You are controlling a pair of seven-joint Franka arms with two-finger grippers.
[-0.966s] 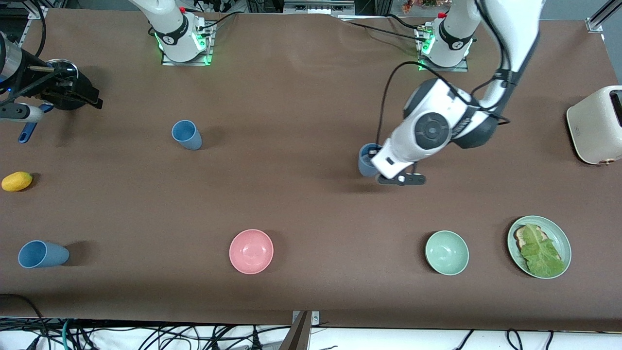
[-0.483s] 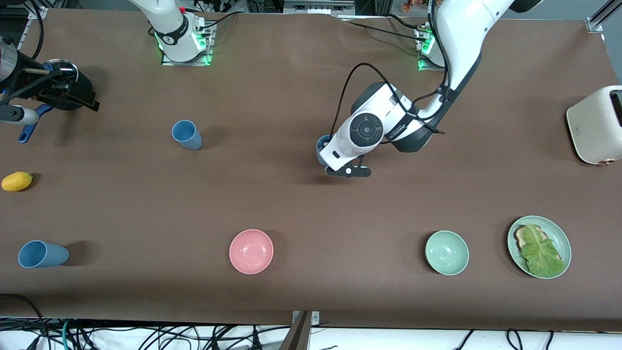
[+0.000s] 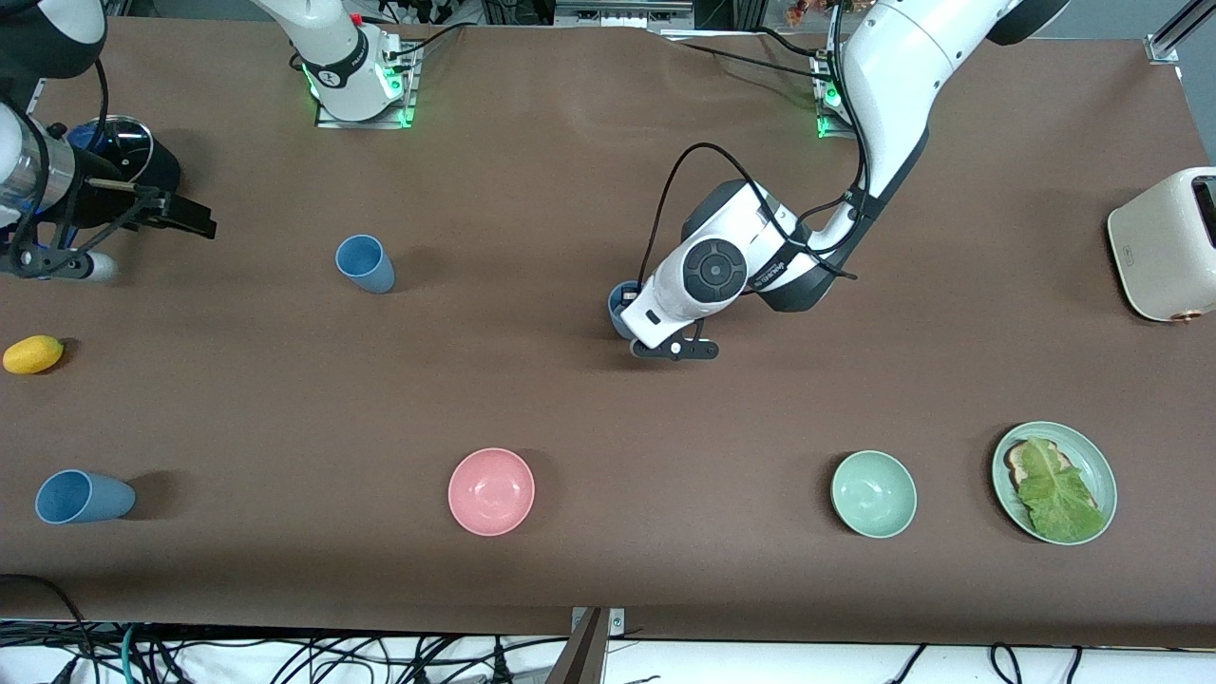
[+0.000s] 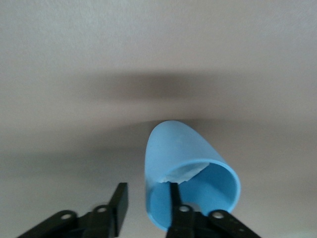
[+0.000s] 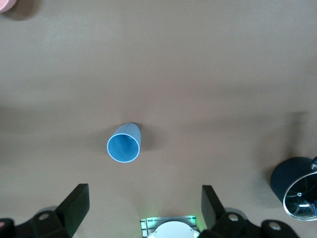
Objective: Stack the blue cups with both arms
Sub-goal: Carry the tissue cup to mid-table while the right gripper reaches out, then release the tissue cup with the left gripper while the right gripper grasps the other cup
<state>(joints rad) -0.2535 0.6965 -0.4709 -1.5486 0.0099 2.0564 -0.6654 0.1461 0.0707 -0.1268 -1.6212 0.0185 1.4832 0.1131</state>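
Observation:
My left gripper (image 3: 629, 321) stands low over the middle of the table. Its fingers straddle the wall of a blue cup (image 3: 619, 306), one inside and one outside. In the left wrist view the cup (image 4: 190, 163) shows with a gap between its wall and the outer finger (image 4: 120, 201), so the gripper (image 4: 147, 192) is partly open. A second blue cup (image 3: 364, 263) stands toward the right arm's end and also shows in the right wrist view (image 5: 124, 146). A third blue cup (image 3: 81, 497) is near the front corner. My right gripper (image 3: 185, 217) is open and empty, high over its end of the table.
A pink bowl (image 3: 491, 491), a pale green bowl (image 3: 873, 494) and a green plate (image 3: 1105, 470) with toast and lettuce lie along the front. A cream toaster (image 3: 1167, 242) stands at the left arm's end. A yellow fruit (image 3: 33, 353) and a dark round container (image 3: 133, 157) are at the right arm's end.
My left arm has moved the blue cup toward the right arm's end, fast at first and then slowing. My right gripper has shifted a little over its end of the table.

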